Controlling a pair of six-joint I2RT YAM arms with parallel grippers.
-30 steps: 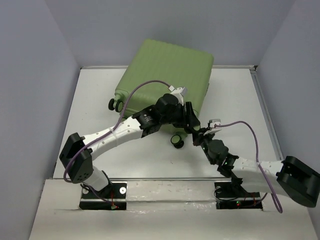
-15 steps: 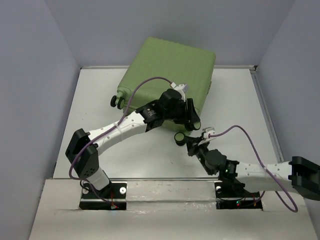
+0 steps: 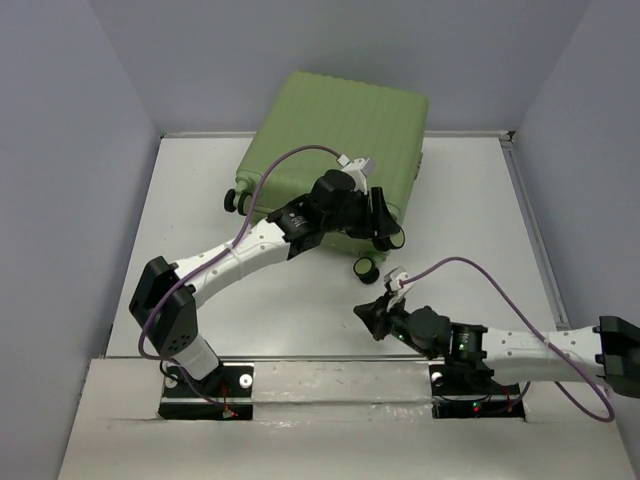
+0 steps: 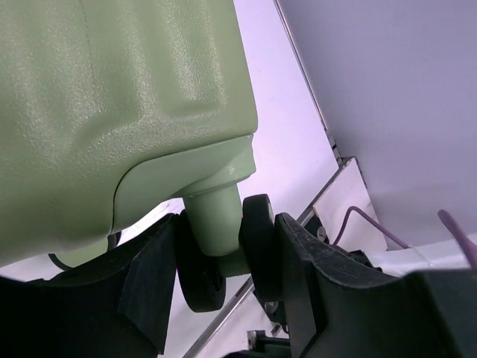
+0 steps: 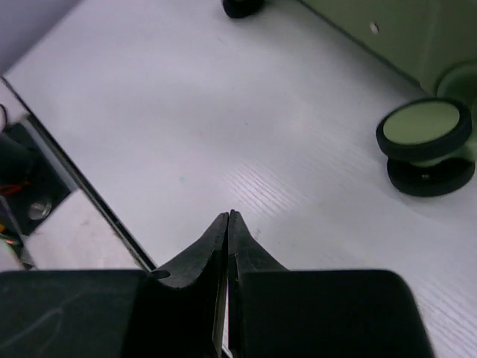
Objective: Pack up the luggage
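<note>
There is one luggage [image 3: 335,140], green and ribbed. It lies closed on the white table [image 3: 200,300], toward the far wall and turned a little. Because the shell is closed, I cannot see what is inside.

From above I count three sets of black wheels on it: the left wheels [image 3: 235,200] at the left corner, the near wheels [image 3: 365,268] on the table in front, and the held wheels [image 3: 392,238] just beside them. My left arm covers part of the near side of the luggage, so the rest of that edge is hidden.

I have two grippers. My left gripper [image 3: 385,228] is closed around the held wheels. In the left wrist view its two fingers [image 4: 305,283] press on the outer sides of the two wheels, with the green stem [image 4: 216,216] between them. Only one corner of the luggage shows there.

My right gripper [image 3: 368,312] is low over the table, apart from the luggage, with its tips pressed together and nothing between them. In the right wrist view the near wheels are at the right. One more black wheel [image 5: 242,7] is cut off by the top edge, and I cannot tell which set it belongs to.
</note>
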